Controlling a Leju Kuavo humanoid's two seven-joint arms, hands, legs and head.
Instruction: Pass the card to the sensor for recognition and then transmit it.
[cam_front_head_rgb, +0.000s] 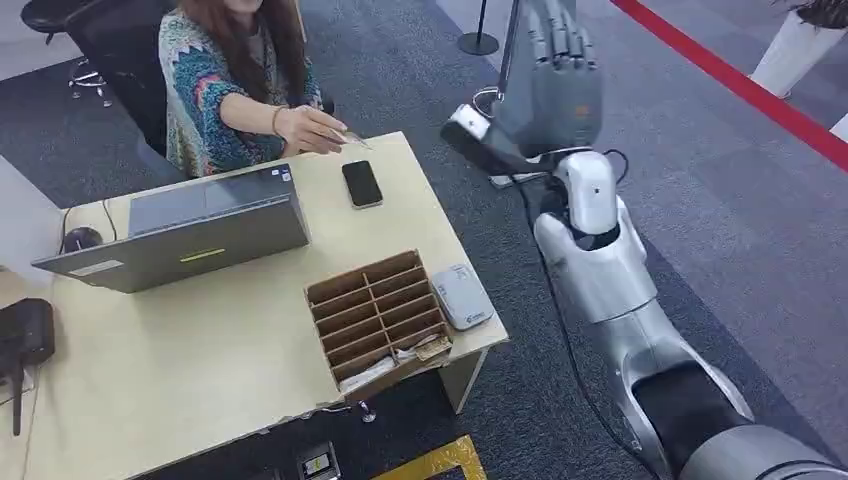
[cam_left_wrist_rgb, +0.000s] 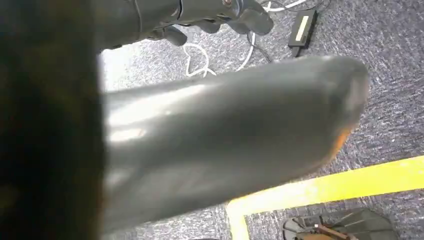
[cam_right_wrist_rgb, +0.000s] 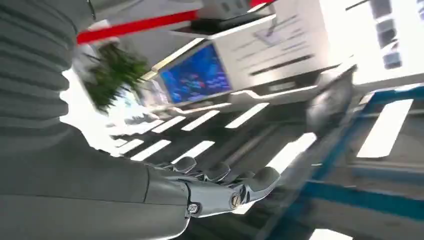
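A person seated behind the desk holds a small pale card over the desk's far edge. The white card sensor lies at the desk's near right corner. My right hand is raised off the desk's right side, well above the floor, fingers straight and apart, holding nothing. The right wrist view shows its fingers stretched out toward the ceiling. My left hand hangs low over the carpet, with its thick grey thumb across the left wrist view and nothing in it.
A wooden slotted card box stands beside the sensor. A black phone and an open laptop lie on the desk. A stanchion base and a red barrier belt lie beyond my right arm.
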